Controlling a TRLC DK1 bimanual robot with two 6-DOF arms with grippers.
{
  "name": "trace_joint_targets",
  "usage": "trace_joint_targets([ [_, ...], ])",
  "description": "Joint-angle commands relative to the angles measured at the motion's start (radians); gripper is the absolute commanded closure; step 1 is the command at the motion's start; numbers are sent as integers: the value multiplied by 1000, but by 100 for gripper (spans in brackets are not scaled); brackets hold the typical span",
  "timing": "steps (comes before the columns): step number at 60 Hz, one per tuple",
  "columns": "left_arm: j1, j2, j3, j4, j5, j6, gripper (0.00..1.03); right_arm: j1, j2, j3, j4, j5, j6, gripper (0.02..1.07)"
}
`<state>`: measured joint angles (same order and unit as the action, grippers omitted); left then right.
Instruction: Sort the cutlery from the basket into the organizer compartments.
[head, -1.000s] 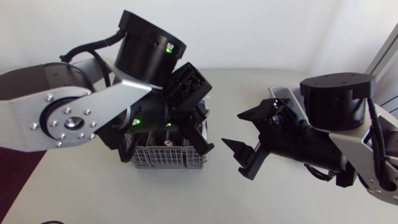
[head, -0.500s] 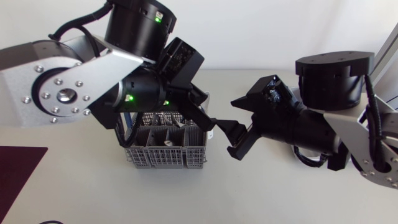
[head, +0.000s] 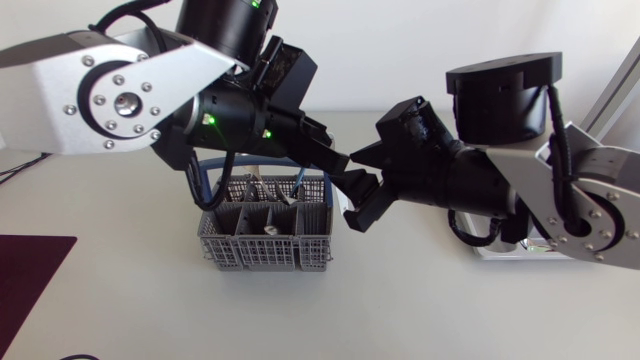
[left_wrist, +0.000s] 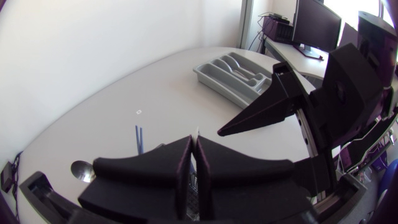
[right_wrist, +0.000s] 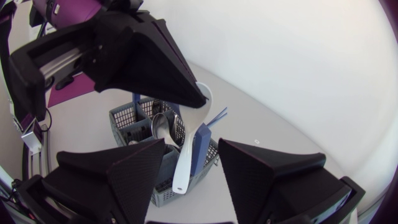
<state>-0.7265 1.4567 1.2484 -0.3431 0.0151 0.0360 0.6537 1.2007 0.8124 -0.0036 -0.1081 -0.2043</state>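
Note:
My left gripper (head: 338, 162) hangs above the right end of the grey cutlery basket (head: 262, 235) and is shut on the bowl end of a white spoon (right_wrist: 189, 143). The spoon hangs handle-down from it. My right gripper (right_wrist: 191, 149) is open, with one finger on each side of the spoon and neither touching it. In the left wrist view the spoon's thin white edge (left_wrist: 196, 134) shows between the closed fingers of the left gripper (left_wrist: 194, 149). The grey organizer (left_wrist: 239, 74) lies further along the table. The basket (right_wrist: 134, 121) holds a metal spoon (right_wrist: 163, 127) and blue-handled pieces.
In the head view my right arm covers most of the organizer (head: 520, 250) at the table's right side. A dark purple mat (head: 30, 270) lies at the table's left edge.
My left gripper rose a little and shifted slightly with the white spoon. My right gripper came left to meet it, and its fingers narrowed around the spoon.

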Motion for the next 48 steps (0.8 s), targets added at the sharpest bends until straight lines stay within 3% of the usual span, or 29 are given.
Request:
trace_joint_targets([
  [1, 6, 16, 31, -7, 11, -30, 100, 4, 40, 33, -1, -8, 39, 51],
  [14, 9, 16, 31, -5, 26, -48, 100, -8, 99, 77, -21, -35, 57, 76],
  [26, 15, 13, 31, -4, 29, -48, 100, -23, 125, 97, -44, -107, 71, 90],
  [48, 13, 7, 28, 1, 32, -56, 100, -31, 148, 107, -81, -174, 68, 100],
])
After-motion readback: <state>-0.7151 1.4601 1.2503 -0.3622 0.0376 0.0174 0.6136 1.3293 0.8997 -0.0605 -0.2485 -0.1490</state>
